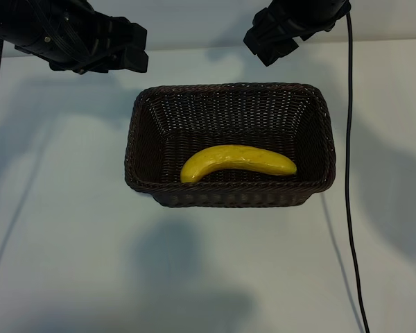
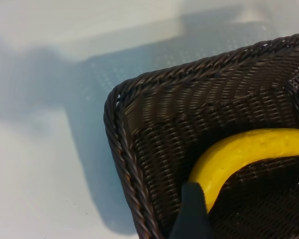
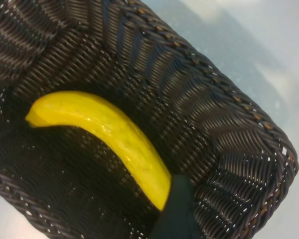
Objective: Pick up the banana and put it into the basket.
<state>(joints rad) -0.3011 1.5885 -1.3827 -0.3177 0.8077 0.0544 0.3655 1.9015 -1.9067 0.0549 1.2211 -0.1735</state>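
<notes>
1. Already the curved, bright yellow banana [image 1: 237, 161] lies inside the rectangular dark brown woven wicker basket [image 1: 229, 194], on its floor by the near wall, so the placing looks done.
2. What remains, by my reading, is little: neither arm carries anything, and at most they need to pull away.
3. High at the far left, the left gripper [image 1: 125, 50] hangs above the pale table [image 1: 69, 263], outside the basket's far-left corner, its fingers standing apart and empty.
4. At the far right, the right gripper [image 1: 274, 43] hangs just beyond the basket's far rim, likewise spread and empty.
5. Both grippers sit well above and apart from the banana; neither touches it or the wicker.
</notes>
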